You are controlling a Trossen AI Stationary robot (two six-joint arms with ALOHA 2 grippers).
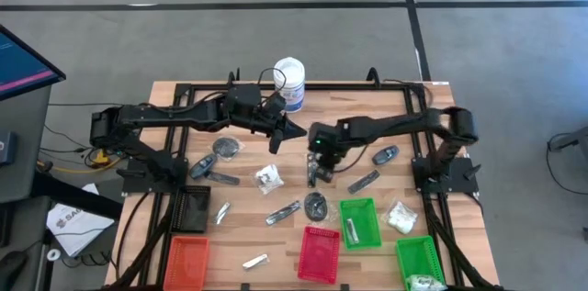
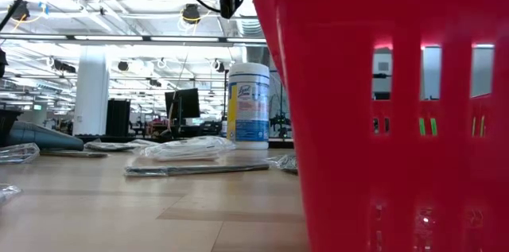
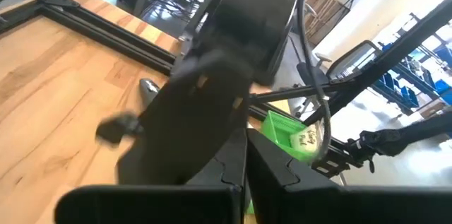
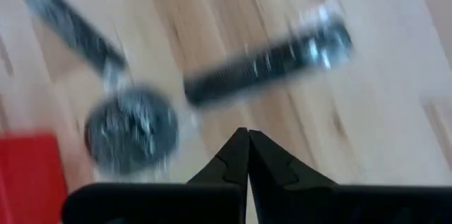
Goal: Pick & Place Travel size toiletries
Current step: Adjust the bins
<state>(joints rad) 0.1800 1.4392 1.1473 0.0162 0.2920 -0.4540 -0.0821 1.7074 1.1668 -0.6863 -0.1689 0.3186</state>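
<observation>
On the wooden worktop (image 1: 248, 222), the travel size toiletries (image 1: 269, 177) lie scattered from 9 o'clock round to 3 o'clock, with one silvery sachet (image 1: 254, 261) at 6 o'clock between the orange tray (image 1: 186, 259) and the red tray (image 1: 319, 254). The left gripper (image 1: 296, 131), fingers pressed together and empty, hangs near the middle, below the white tub (image 1: 289, 83) at 12 o'clock. The right gripper (image 1: 313, 179), also pinched closed on nothing, points down just behind a dark round disc (image 1: 315, 205). Two green trays (image 1: 359, 222) sit at 4 o'clock.
</observation>
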